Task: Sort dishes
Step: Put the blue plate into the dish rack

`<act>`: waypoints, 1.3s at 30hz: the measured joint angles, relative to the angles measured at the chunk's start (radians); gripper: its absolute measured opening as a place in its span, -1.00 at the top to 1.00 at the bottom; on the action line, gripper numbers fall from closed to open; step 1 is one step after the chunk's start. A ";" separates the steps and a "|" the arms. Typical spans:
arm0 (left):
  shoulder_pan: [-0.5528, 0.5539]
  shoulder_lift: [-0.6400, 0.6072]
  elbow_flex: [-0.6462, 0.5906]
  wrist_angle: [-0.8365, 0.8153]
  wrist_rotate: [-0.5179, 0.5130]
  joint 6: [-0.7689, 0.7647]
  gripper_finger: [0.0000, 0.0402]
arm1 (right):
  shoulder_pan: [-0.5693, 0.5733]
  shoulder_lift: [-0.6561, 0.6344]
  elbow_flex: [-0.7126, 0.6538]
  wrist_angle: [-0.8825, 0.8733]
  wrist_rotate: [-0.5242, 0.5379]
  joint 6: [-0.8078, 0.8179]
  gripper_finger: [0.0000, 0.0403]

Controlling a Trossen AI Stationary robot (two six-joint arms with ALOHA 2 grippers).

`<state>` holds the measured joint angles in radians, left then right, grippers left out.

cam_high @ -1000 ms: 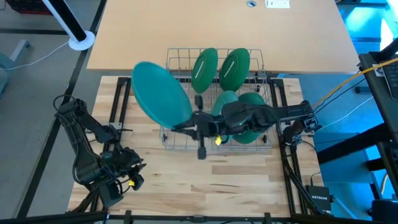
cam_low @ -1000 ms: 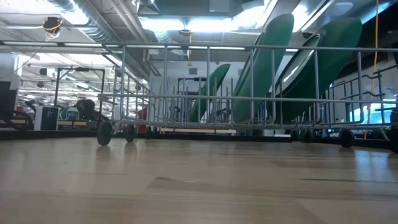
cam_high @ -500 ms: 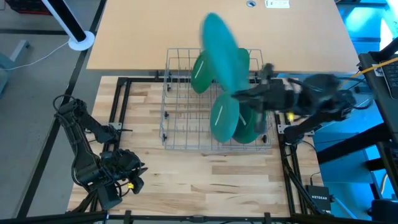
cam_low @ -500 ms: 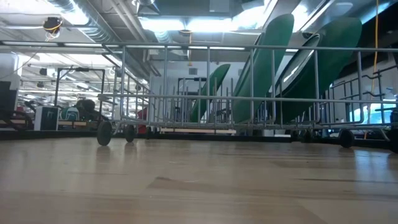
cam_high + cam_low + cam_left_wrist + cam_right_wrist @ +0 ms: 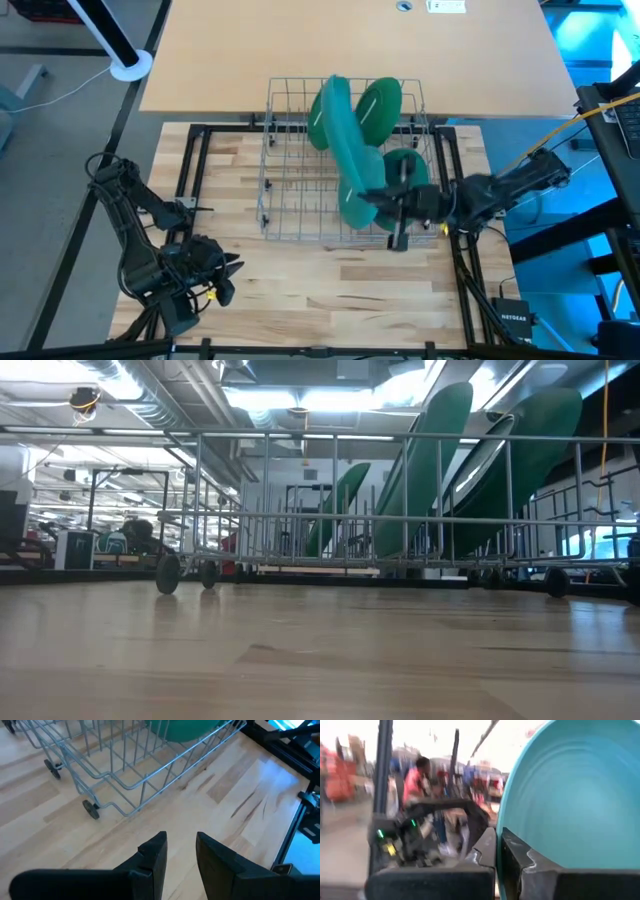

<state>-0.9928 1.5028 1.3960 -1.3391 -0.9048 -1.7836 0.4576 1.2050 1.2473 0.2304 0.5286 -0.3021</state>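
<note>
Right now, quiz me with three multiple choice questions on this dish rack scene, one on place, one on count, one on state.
1. Where is the left hand?
A. over the rack
B. near the table's front left corner
C. off the table

2. How many green plates show from above?
A. two
B. five
C. eight

3. The right hand is:
A. empty
B. open wide
C. shut on a plate

Answers: 1 B, it waits clear of the wire rack. 2 B, four racked, one held. 3 C, its fingers pinch the rim.
</note>
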 joint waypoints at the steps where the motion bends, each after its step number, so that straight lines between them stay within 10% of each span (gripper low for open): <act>1: 0.004 0.000 0.000 0.003 0.000 0.000 0.53 | 0.000 0.006 -0.055 0.106 -0.008 0.006 0.96; 14: 0.088 0.000 0.000 0.076 -0.002 0.068 0.53 | 0.000 0.381 -0.357 1.287 -0.119 0.168 0.96; 39: 0.122 0.000 0.001 0.176 -0.056 0.206 0.53 | 0.097 0.521 -0.245 1.199 0.379 0.121 0.96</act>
<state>-0.8709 1.5028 1.3968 -1.1629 -0.9610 -1.5776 0.5547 1.7260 1.0023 1.4292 0.9078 -0.1809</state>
